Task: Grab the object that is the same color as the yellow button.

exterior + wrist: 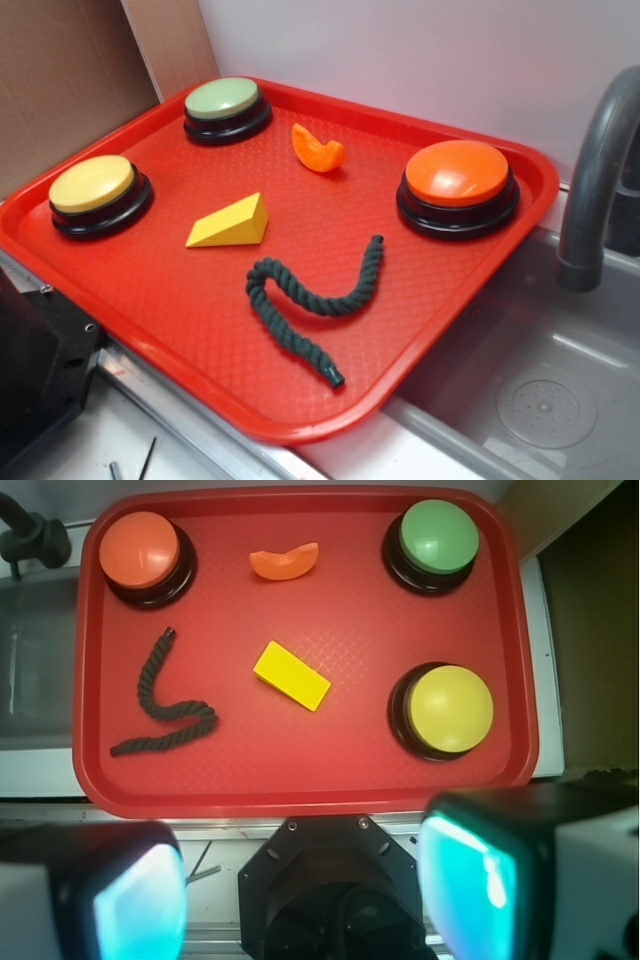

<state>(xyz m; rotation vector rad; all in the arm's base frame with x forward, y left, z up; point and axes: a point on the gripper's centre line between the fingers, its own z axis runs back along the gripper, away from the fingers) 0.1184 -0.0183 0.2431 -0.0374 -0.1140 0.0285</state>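
Because the wrist view is cropped at the bottom, the gripper [300, 890] is seen only as 2 blurred fingers [485, 880], spread wide, held high above the red tray [300, 790]. The yellow wedge [230, 224] is found mid-tray, touching nothing, beside the yellow button [96, 192]. A dark rope [310, 300] is noted nearby.

We see the yellow wedge block [230, 224] [291, 675] lying on its broad face near the middle of the red tray [150, 300] [300, 770], its thick end standing up and its thin edge tapering toward the tray floor. From above we read it as a slanted rectangle. The yellow button [96, 190] [447, 709], a pale yellow dome on a black base, sits upright near the tray's edge, apart from the wedge.
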